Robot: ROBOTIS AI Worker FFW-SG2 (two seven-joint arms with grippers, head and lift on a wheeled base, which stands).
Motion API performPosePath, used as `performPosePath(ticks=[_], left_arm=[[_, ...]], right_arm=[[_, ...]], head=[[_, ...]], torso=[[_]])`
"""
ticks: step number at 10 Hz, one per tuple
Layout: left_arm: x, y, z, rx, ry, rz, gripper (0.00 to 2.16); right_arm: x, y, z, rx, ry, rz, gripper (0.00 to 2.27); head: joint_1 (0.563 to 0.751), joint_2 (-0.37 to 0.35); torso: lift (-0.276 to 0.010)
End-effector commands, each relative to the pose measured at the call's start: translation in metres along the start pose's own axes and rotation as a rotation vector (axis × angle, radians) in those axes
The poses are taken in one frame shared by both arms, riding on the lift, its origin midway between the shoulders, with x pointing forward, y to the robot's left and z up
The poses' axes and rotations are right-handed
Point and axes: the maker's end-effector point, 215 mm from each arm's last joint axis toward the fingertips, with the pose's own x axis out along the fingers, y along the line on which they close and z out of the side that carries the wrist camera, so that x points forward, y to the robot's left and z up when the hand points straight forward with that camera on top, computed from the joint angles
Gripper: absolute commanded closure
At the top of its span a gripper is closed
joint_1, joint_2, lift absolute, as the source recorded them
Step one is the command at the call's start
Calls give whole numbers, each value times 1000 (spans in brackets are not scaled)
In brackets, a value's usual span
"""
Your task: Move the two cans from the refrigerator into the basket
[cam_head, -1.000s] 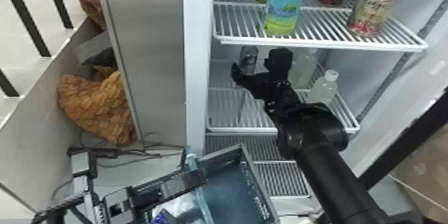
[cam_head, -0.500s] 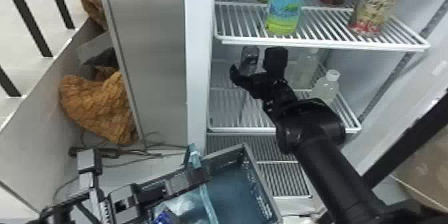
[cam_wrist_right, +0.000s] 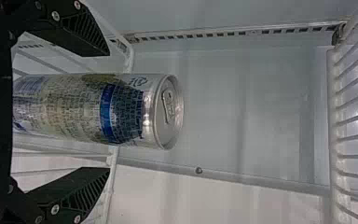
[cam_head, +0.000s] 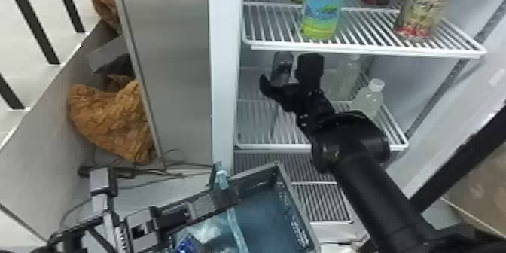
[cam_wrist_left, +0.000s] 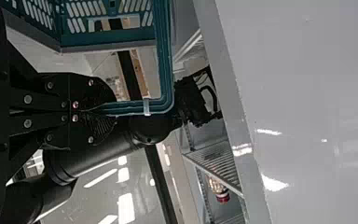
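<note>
Right gripper has edged left, jaws open around a can; left gripper clamps the basket.

Head view is looking forward, down; left wrist view is sharing its basket, nearer; right wrist view is facing a can, close up

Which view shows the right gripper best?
The right wrist view: both fingers of the right gripper appear close up, open on either side of the can. The head view shows it from behind; the left wrist view shows it farther off.
</note>
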Motion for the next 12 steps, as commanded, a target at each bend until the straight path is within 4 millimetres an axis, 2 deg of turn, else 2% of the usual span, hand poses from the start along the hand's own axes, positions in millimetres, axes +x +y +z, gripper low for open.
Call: performPosePath(ticks=[1,4,8,12], left_arm=[[1,0,-1,-4,2,-3,1210],[2,-1,-1,-6,1,-7,1210],[1,-1,-3,-13,-2,-12,1210],[-1,1,-7,-22,-4,-11,1210]], right_arm=[[1,-2,3,-3,-3,-3,311],[1,-6,3,-6,-6,-16,1234],[-7,-4,9,-20,-46,-17,1274],[-34,2,9,3,-58,-9,1276]], head=[[695,-111],[695,-117],[695,-121],[695,-119]], torso=[[-219],[-219],[-219],[-219]])
